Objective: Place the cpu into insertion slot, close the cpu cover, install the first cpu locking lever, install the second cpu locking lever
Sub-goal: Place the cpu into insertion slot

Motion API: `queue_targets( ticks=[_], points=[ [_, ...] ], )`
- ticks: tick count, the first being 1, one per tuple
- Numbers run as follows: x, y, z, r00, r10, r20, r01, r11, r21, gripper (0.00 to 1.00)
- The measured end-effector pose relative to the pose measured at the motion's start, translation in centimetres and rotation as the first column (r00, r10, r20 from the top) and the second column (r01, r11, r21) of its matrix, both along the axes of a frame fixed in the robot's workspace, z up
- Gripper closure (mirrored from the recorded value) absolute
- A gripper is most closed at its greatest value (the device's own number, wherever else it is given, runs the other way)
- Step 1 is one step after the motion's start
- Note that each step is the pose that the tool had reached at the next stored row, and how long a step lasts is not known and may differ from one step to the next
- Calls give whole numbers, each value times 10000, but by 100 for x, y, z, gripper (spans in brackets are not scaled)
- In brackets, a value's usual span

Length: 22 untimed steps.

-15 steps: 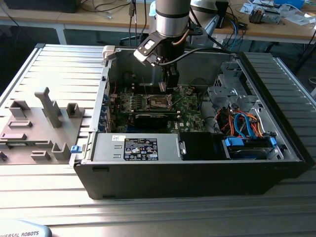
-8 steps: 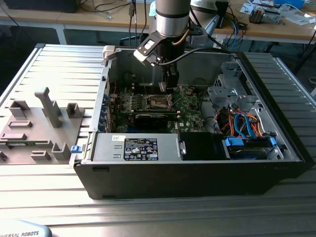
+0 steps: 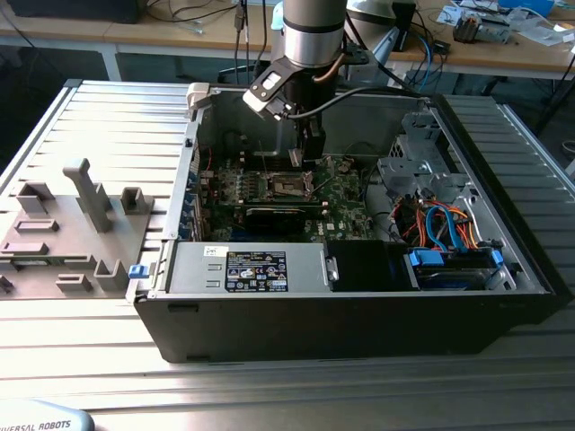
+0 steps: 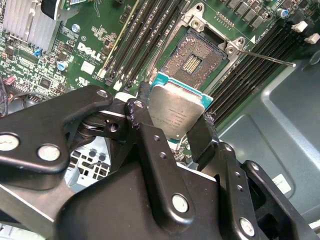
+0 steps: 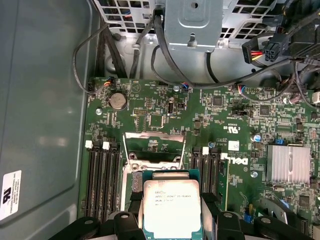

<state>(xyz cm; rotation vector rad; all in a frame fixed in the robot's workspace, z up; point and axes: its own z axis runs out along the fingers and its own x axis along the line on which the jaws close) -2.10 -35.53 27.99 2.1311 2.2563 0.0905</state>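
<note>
I am gripping the small silvery-grey square cpu (image 4: 176, 107) in the black pincer (image 4: 174, 116) near the black square insertion slot (image 4: 192, 60); a skewed descent risks bending its contacts.

Open computer case (image 3: 359, 323) holds green motherboard (image 3: 346, 205), blue cables (image 3: 442, 224).

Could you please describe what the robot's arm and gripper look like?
The arm is a silvery-grey cylinder. The gripper is black, its linked bars joined by round silver pins. A black cable loops off the wrist.
</note>
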Motion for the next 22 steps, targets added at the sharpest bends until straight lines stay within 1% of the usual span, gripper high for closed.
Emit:
queue_targets(
  ticks=[22],
  points=[
    [-10, 0, -9, 10000, -72, 0, 72, 10000, -2, 46]
  ],
)
